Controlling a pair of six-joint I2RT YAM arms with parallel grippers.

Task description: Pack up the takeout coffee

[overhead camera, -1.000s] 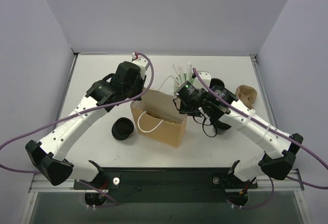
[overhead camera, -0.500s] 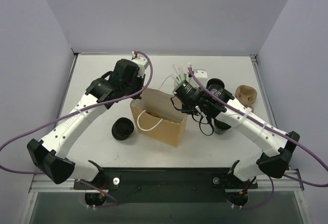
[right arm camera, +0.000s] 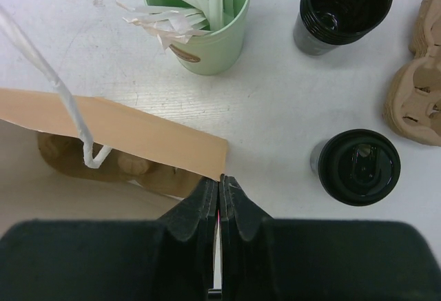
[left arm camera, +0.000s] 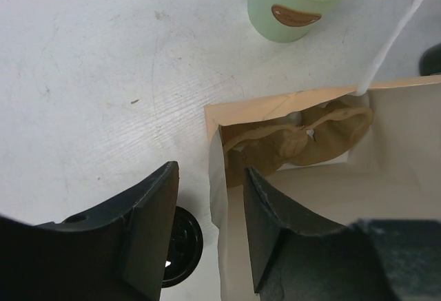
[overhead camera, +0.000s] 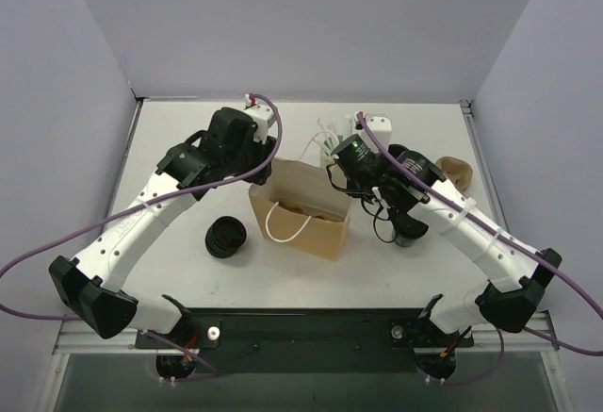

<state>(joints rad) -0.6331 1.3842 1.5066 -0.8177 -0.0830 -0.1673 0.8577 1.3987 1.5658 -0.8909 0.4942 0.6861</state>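
The takeout coffee point(right arm camera: 358, 167), a black cup with a black lid, stands on the table to the right of the brown paper bag point(right arm camera: 117, 132). In the top view it point(overhead camera: 409, 234) is partly hidden under the right arm. My right gripper point(right arm camera: 220, 180) is shut on the bag's back right corner edge. My left gripper point(left arm camera: 210, 211) is open, with the bag's left wall point(left arm camera: 219, 191) between its fingers. The bag point(overhead camera: 301, 216) stands open in the middle of the table. A pulp cup carrier point(left arm camera: 303, 139) lies inside it.
A mint-green cup with white straws point(right arm camera: 207, 25) stands behind the bag. An open black cup point(right arm camera: 342, 5) is at the back right, beside stacked pulp carriers point(right arm camera: 420, 87). A squat stack of black lids point(overhead camera: 226, 237) sits left of the bag.
My right gripper has moved back and to the right with the bag's edge, and the bag has shifted slightly right. The left gripper has barely moved.
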